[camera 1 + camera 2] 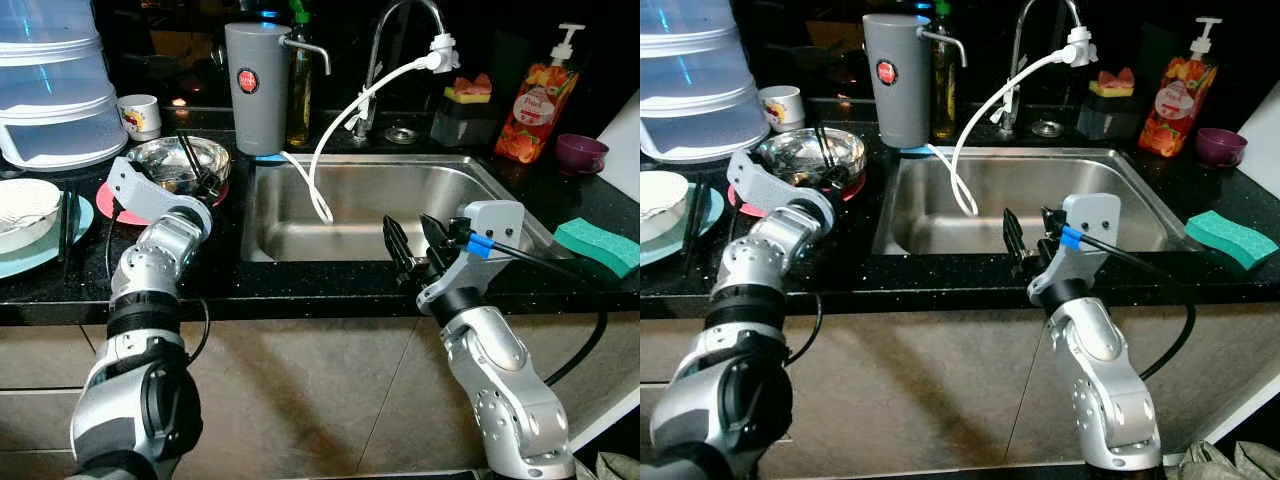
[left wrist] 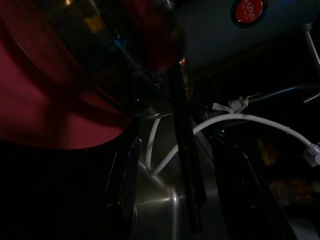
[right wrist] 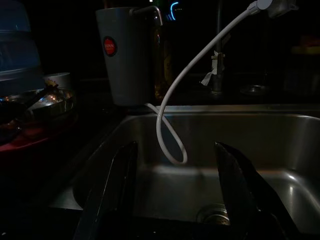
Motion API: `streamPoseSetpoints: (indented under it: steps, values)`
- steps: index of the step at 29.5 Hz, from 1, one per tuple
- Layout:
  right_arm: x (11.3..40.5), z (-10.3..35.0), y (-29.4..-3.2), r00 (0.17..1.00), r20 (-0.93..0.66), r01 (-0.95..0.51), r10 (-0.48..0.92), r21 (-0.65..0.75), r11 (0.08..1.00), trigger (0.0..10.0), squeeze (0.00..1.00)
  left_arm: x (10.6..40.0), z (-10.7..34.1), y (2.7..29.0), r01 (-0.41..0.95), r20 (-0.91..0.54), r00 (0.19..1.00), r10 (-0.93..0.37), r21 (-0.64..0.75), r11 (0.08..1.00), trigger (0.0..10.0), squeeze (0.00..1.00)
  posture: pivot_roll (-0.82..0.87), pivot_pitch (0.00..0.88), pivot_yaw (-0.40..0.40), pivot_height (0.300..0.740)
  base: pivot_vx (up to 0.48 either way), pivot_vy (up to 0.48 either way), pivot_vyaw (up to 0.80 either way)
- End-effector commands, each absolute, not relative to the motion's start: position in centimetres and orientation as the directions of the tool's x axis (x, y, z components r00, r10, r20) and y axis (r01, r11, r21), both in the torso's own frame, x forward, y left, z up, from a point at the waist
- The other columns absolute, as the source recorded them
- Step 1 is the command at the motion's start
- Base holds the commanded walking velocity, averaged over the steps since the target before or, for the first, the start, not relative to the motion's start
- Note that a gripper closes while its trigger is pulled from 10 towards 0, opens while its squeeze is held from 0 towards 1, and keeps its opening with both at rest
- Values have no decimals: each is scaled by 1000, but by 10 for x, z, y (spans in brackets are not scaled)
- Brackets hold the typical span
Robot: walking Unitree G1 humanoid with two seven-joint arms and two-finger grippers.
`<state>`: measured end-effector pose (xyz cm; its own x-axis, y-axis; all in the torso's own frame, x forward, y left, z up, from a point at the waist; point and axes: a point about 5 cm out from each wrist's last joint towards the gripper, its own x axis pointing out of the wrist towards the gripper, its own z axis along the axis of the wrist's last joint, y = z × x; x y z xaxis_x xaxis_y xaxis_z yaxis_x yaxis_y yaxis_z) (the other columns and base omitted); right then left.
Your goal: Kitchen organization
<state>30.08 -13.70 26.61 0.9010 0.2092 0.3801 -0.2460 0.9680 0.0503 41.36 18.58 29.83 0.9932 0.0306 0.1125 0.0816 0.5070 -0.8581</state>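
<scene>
Black counter (image 1: 300, 285), left claw (image 1: 205, 185) at steel bowl (image 1: 170, 160), chopsticks (image 2: 187, 165) between open fingers

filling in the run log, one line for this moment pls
left gripper: at steel bowl, chopstick between fingers | right gripper: open, over sink front edge

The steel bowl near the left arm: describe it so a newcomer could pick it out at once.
Start at the sink and go to the black counter on its left. The steel bowl sits on a red mat, to the left of the grey water filter. It is the one shiny metal dish, with dark chopsticks standing in it, unlike the white bowl further left.
</scene>
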Motion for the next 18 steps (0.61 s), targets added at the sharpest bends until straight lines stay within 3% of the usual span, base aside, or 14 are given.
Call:
streamPoseSetpoints:
  steps: [1,3,4,6,7,8,9,18]
  values:
    - [302,266,-137,900,382,-245,209,48,968,10000,0,415,301,187,89,119,992,30,-868,489,8431,0,-30,133,-46,740,0,0,0]
    - [302,267,-137,900,383,-246,209,49,968,10000,0,416,301,187,89,119,992,30,-868,489,8431,0,-30,133,-46,740,0,0,0]
    - [302,267,-137,899,384,-246,210,49,968,10000,0,417,301,186,90,118,993,26,-867,490,4078,0,-30,133,-46,740,0,0,0]
    - [302,267,-136,899,384,-248,211,50,968,10000,0,418,301,185,91,114,993,17,-869,487,3216,0,-31,133,-47,740,0,0,0]
    - [302,267,-136,899,384,-249,211,50,967,10000,0,418,301,185,94,114,993,12,-868,489,784,0,-31,133,-47,740,0,0,0]
    - [302,267,-136,899,384,-249,211,50,967,10000,0,418,301,185,94,114,993,12,-868,489,784,0,-31,133,-47,740,0,0,0]
    - [302,267,-136,899,384,-249,212,50,967,10000,0,418,301,185,95,114,993,10,-867,489,0,0,-32,132,-48,740,0,0,0]
    - [301,267,-135,897,386,-252,213,51,966,10000,0,419,302,185,108,133,991,11,-842,528,0,0,-18,134,-43,740,0,0,0]
